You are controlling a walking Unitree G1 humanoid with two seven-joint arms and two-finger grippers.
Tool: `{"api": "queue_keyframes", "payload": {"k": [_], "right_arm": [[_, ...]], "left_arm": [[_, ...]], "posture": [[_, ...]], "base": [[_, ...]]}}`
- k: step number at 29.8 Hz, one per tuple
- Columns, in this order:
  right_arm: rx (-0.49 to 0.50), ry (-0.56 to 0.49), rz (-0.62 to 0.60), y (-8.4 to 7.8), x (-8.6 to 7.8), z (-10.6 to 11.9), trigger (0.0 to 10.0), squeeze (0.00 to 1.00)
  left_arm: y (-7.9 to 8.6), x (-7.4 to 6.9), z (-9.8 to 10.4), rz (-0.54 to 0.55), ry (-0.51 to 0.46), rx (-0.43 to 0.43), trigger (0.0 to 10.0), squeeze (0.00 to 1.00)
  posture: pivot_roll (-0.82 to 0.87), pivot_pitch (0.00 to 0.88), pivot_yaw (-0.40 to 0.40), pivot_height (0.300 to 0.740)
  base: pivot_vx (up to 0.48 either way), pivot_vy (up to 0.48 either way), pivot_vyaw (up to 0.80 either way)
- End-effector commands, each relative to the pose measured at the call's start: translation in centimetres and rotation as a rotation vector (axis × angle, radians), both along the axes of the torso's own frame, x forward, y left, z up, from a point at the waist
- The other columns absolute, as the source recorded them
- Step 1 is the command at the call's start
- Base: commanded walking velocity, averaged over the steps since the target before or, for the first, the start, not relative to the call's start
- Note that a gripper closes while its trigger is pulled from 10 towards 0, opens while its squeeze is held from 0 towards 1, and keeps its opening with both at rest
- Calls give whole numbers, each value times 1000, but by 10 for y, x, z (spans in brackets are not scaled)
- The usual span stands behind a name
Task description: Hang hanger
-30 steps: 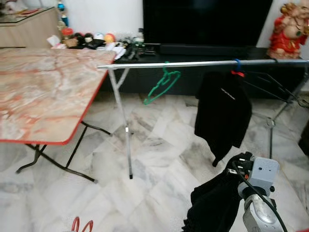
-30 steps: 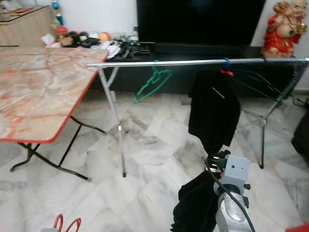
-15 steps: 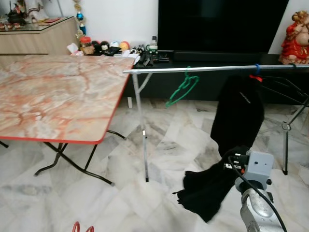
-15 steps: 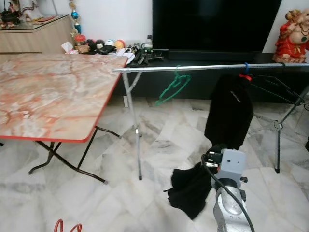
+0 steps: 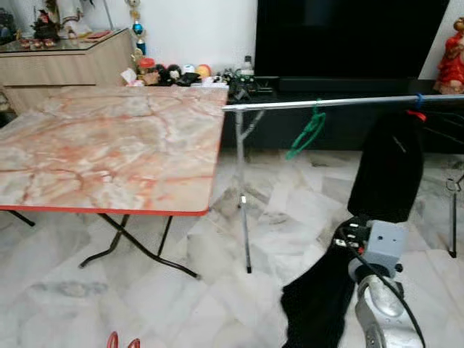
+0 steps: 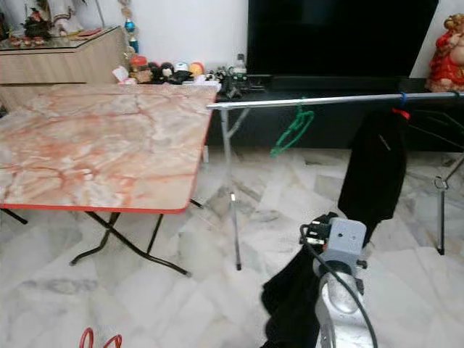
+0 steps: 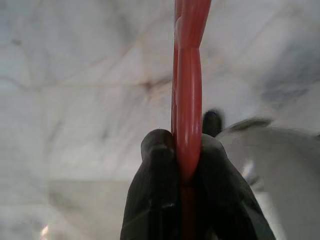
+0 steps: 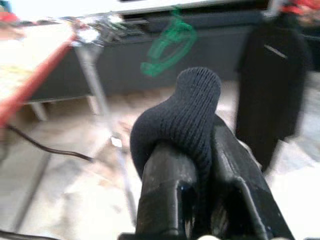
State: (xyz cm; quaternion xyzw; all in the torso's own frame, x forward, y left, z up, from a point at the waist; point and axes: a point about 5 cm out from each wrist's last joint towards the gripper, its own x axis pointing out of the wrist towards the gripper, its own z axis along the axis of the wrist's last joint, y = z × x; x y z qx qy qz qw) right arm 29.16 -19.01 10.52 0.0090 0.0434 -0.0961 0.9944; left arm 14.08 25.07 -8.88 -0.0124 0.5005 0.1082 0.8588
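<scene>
My left gripper (image 7: 186, 145) is shut on a red hanger (image 7: 189, 90); the hanger's red tips (image 5: 122, 341) poke up at the bottom edge of the left eye view. My right gripper (image 8: 197, 145) is shut on a dark knit garment (image 8: 192, 107), which droops from the raised right arm (image 5: 377, 290) as a black cloth (image 5: 319, 301). Ahead and to the right runs a silver clothes rail (image 5: 341, 103) on thin legs. A green hanger (image 5: 308, 130) hangs on it, and further right a black garment (image 5: 388, 170) on another hanger.
A folding table (image 5: 109, 145) with a marble-patterned top and red rim stands at left, its corner close to the rail's end. Behind are a black TV (image 5: 348, 36), a low console with small items (image 5: 181, 72), a wooden cabinet (image 5: 65, 61) and a red statue (image 5: 453, 58).
The whole picture has slid rightward, so the camera has turned left: the table now takes up more of it. My right arm still carries the black cloth, the left still the red hanger.
</scene>
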Motion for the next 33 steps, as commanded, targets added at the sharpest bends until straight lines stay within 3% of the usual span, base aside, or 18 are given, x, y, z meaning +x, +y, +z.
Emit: {"api": "queue_keyframes", "payload": {"k": [1, 26, 33], "right_arm": [[-16, -43, -9, -5, 2, 10, 10000, 0], [-18, -60, 19, 1, 10, 14, 10000, 0], [-24, -68, 22, 1, 11, 15, 10000, 0]], "left_arm": [[-2, 2, 0, 5, -6, -7, 10000, 0], [-5, -1, -2, 12, -1, -20, 10000, 0], [-7, -1, -2, -7, -9, -20, 10000, 0]], "posture": [[-10, 0, 15, 740], [4, 0, 5, 740], [2, 0, 5, 740]], "base": [[0, 454, 0], [0, 454, 0], [0, 93, 0]]}}
